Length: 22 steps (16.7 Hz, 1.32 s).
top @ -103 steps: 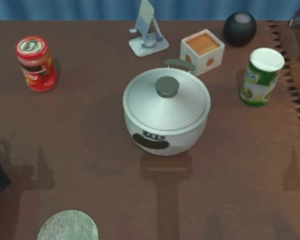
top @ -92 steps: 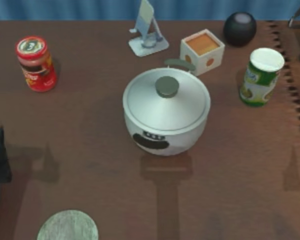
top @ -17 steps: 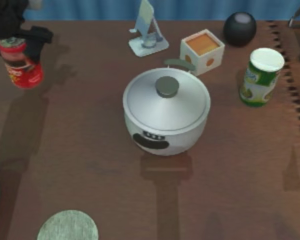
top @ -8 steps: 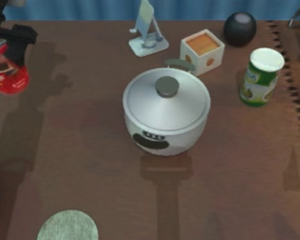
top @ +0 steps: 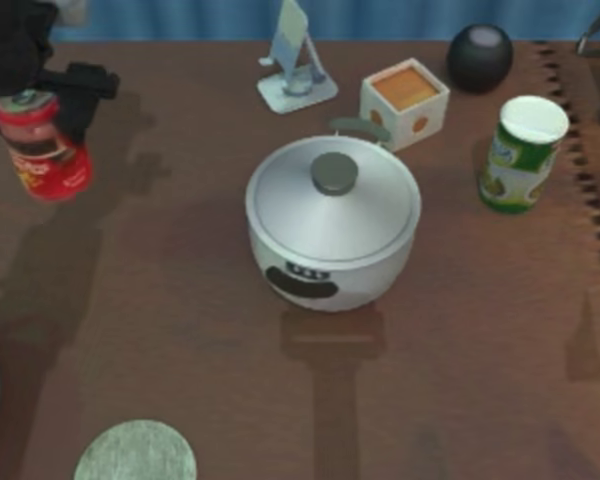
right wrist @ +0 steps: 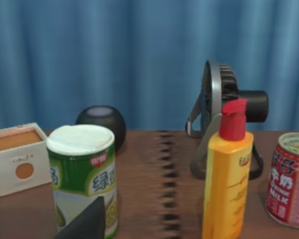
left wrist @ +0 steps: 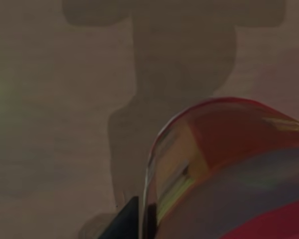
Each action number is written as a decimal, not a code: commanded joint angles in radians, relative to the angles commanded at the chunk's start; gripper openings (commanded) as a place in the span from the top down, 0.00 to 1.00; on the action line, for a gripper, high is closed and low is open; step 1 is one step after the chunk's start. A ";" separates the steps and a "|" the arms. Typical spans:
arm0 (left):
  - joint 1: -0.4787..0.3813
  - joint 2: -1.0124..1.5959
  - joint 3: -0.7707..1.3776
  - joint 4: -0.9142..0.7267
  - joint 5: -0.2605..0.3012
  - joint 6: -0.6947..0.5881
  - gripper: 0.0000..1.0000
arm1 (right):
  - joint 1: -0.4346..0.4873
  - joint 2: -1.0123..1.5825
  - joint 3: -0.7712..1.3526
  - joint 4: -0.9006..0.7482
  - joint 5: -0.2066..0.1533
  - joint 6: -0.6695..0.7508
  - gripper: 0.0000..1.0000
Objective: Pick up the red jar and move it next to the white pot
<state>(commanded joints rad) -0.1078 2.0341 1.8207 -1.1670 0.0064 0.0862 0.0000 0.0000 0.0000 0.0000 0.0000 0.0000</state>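
Note:
The red jar (top: 48, 150) hangs at the table's far left, tilted, with my left gripper (top: 38, 98) shut on its upper part from above. The left wrist view shows the red jar (left wrist: 229, 169) at the lower right, with one dark fingertip (left wrist: 127, 224) against its side and the table well below. The white pot (top: 332, 222), with its silvery lid and grey knob, stands in the middle of the table, well to the right of the jar. My right gripper (right wrist: 132, 233) is parked off the right side, open and holding nothing.
A phone stand (top: 296, 62), a white cube with an orange top (top: 404, 102) and a black ball (top: 479, 57) stand behind the pot. A green-and-white jar (top: 520, 152) is at the right. A grey disc (top: 135, 455) lies front left. A yellow bottle (right wrist: 228, 174) and fan (right wrist: 224, 104) stand far right.
The left gripper came in, closed on the red jar and lifted it off the table. Over the last half second the held jar shifted back to the right.

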 joint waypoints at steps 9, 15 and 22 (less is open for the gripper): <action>-0.207 -0.037 -0.196 0.162 -0.075 -0.384 1.00 | 0.000 0.000 0.000 0.000 0.000 0.000 0.00; -0.202 -0.027 -0.210 0.179 -0.076 -0.384 1.00 | 0.000 0.000 0.000 0.000 0.000 0.000 0.00; -0.202 0.028 -0.303 0.334 -0.074 -0.379 1.00 | 0.000 0.000 0.000 0.000 0.000 0.000 0.00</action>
<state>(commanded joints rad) -0.3093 2.0618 1.5179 -0.8325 -0.0675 -0.2927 0.0000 0.0000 0.0000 0.0000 0.0000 0.0000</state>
